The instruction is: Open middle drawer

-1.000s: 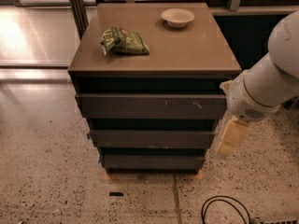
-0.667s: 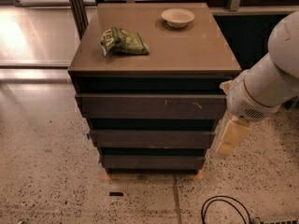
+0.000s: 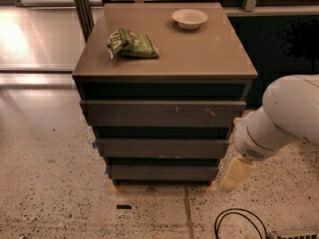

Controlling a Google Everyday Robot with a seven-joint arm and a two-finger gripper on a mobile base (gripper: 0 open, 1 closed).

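Note:
The middle drawer point(image 3: 162, 147) is the dark grey-brown, handleless front between the scratched upper front point(image 3: 163, 113) and the small lowest front point(image 3: 163, 173) of the cabinet. None of its inner tray shows. My gripper point(image 3: 235, 175), a cream-coloured piece at the end of the white arm point(image 3: 284, 118), hangs down just right of the cabinet's lower right corner. It is level with the lowest front and touches no drawer.
A green snack bag point(image 3: 132, 44) and a small white bowl point(image 3: 189, 18) lie on the cabinet top point(image 3: 199, 59). A black cable point(image 3: 239, 225) loops on the speckled floor at the front right. A dark wall panel stands behind the arm.
My arm and gripper have dropped lower along the cabinet's right side, from about the middle drawer's height to the lowest front's. The drawers have not moved.

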